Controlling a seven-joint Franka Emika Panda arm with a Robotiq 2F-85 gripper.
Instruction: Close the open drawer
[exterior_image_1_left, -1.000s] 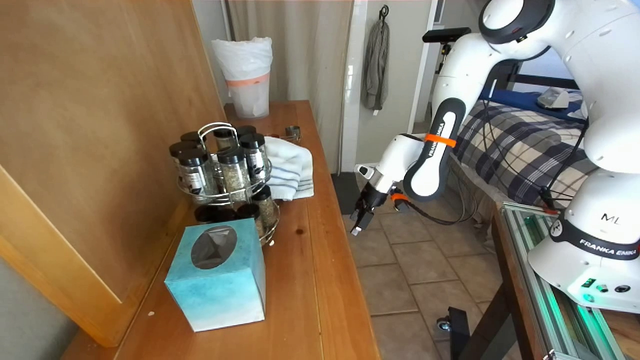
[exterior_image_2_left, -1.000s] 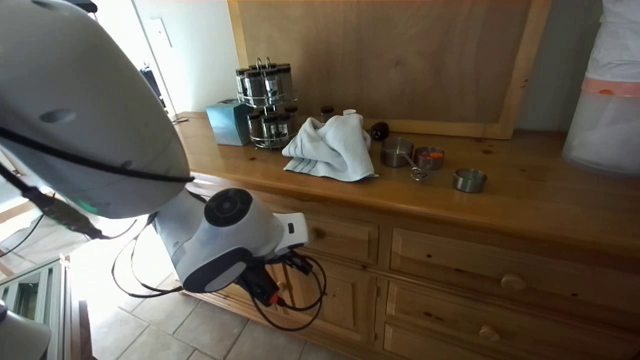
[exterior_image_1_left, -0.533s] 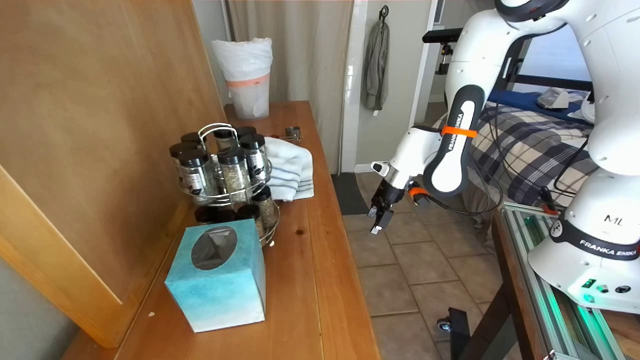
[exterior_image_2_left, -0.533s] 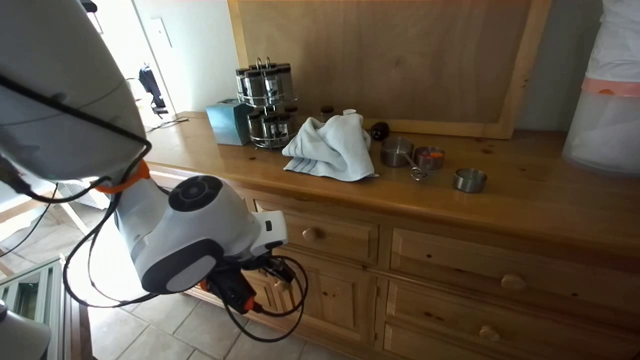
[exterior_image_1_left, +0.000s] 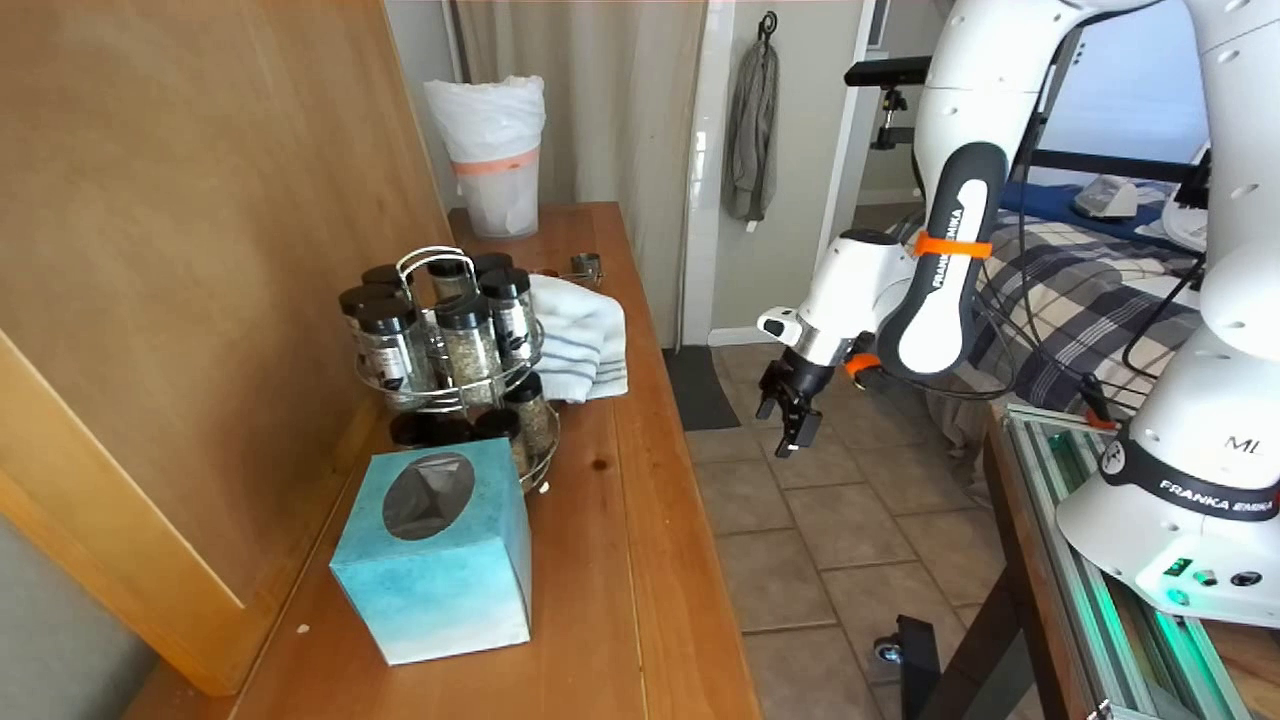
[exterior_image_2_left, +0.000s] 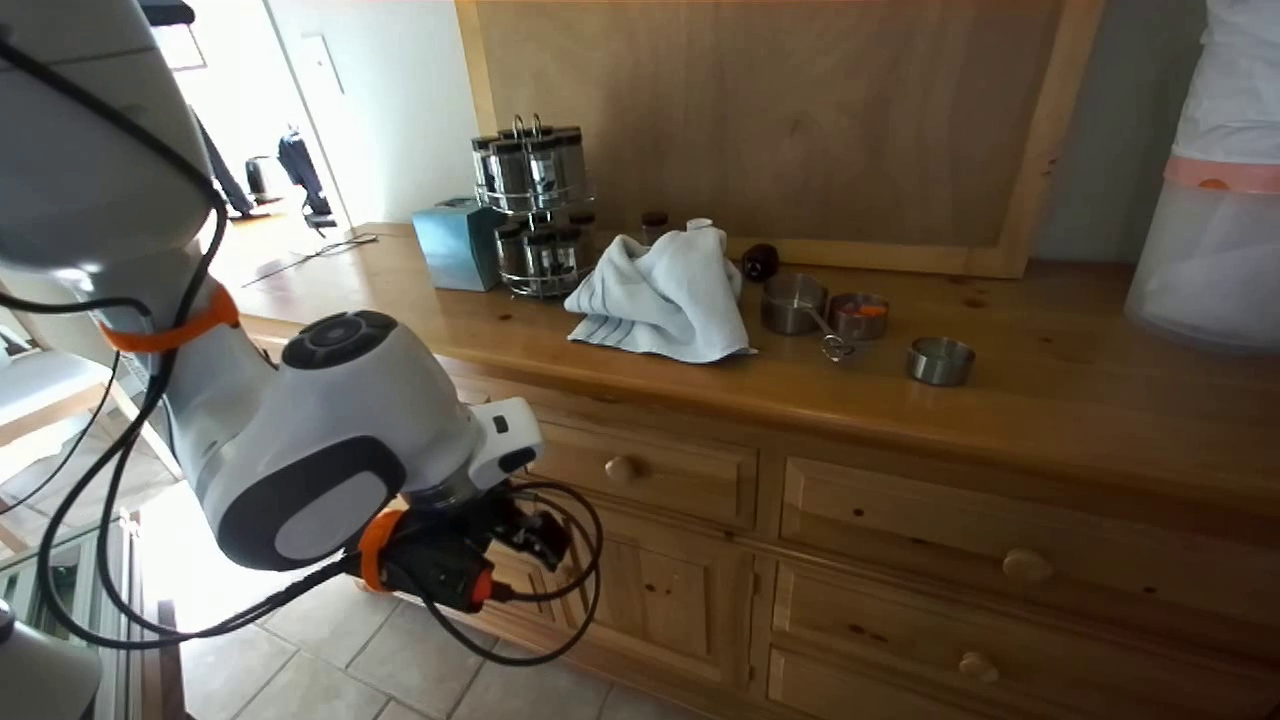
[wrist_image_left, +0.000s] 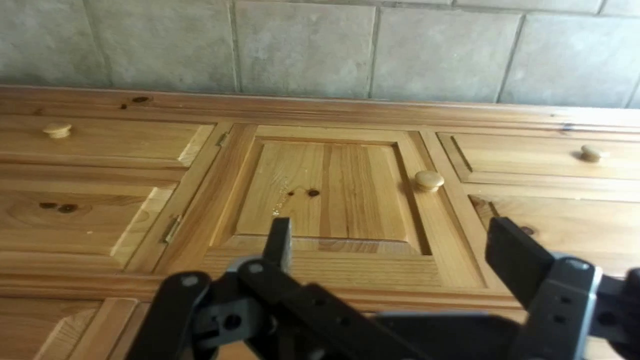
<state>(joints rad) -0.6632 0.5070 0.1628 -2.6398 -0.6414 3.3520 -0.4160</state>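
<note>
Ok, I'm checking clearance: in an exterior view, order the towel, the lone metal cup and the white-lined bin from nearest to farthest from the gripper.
In an exterior view, from the gripper:
1. Towel: up and right, on the countertop.
2. Lone metal cup: farther right.
3. White-lined bin: at the picture's right edge.

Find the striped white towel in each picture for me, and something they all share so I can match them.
In an exterior view: the towel lies just left of the picture's middle.
In an exterior view: the towel lies just above the picture's middle.
Wrist view: not in it.
Shared landmark: the tiled floor, visible in all three.
</note>
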